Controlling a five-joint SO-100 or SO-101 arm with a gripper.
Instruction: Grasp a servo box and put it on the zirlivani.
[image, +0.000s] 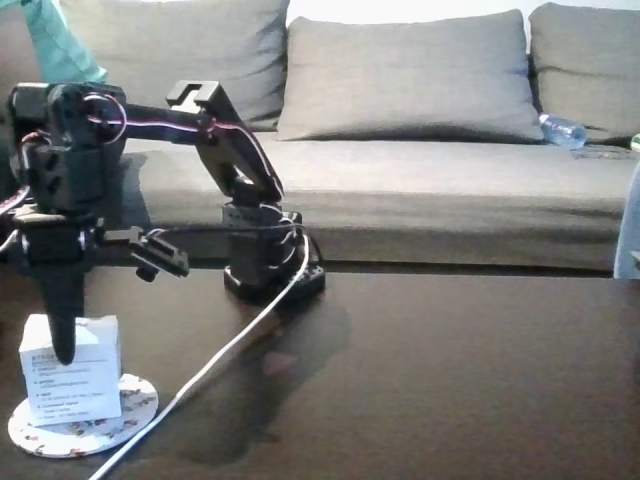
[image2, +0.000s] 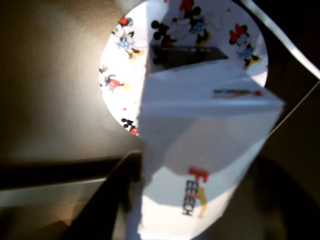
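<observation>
Arm: the black robot arm (image: 235, 170) stands on a dark table (image: 450, 380). It bends over to the left side of the fixed view and points down.

Gripper: the gripper (image: 66, 345) hangs over the servo box. One long black finger (image: 62, 310) goes down the front face of the box, and its tip sits on that face. The wrist camera sticks out to the right, well away from the box. The fingers are wide apart. They do not squeeze the box.

Servo box: the servo box (image: 72, 368) is white and stands upright on the zirlivani. Its front face has small dark print. In the wrist view the servo box (image2: 210, 150) looks very big and close, with red and black letters on the side.

Zirlivani: the zirlivani (image: 130, 408) is a flat round white disc near the bottom left corner of the fixed view. The box sits on its back left part, so the front and right rim stay bare. In the wrist view the zirlivani (image2: 122, 65) shows little cartoon mice in red, black and yellow.

Cable: a white cable (image: 235, 335) runs from the arm's base across the table, past the right of the disc.

Behind: a grey sofa (image: 420, 130) with cushions, and a plastic bottle (image: 562, 131) lies on the seat.
</observation>
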